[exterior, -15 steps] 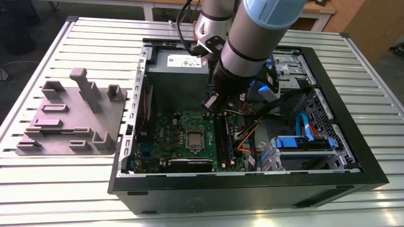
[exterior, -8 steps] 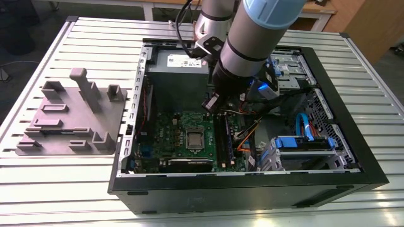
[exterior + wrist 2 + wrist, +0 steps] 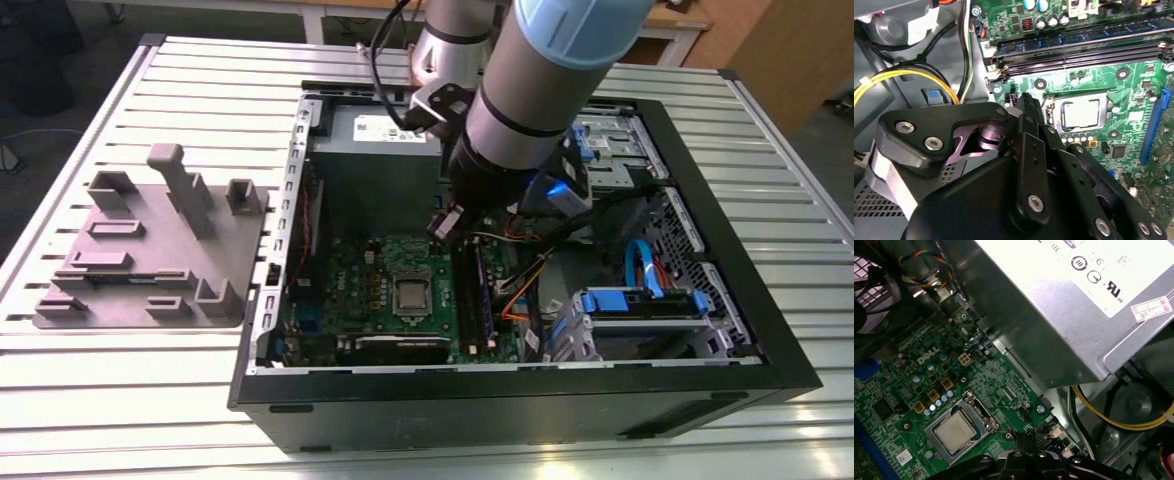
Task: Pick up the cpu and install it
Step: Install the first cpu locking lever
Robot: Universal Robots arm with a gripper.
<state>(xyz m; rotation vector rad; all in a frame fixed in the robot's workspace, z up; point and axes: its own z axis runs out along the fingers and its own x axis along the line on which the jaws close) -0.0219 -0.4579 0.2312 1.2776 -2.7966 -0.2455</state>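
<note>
The cpu (image 3: 412,292), a small square chip with a silvery top, lies flat in the socket frame (image 3: 1053,116) of the green motherboard (image 3: 358,268) inside the open computer case. In both wrist views the cpu (image 3: 1081,112) (image 3: 956,432) shows with nothing on top of it. My gripper (image 3: 443,230) hangs above the board, beside the socket toward the power supply and apart from the chip. Its black fingers (image 3: 1026,107) meet at one tip, shut with nothing between them. The gripper (image 3: 1023,440) tip hovers over bare board next to the socket frame (image 3: 980,412).
The grey power supply box (image 3: 380,130) (image 3: 1054,300) stands close behind the gripper. Memory slots (image 3: 1079,50) run along one side of the socket, yellow cables (image 3: 904,75) along the case wall. A grey drive cage (image 3: 641,300) with blue clips takes up the front part of the case's right side. A grey fixture plate (image 3: 147,245) lies left of the case.
</note>
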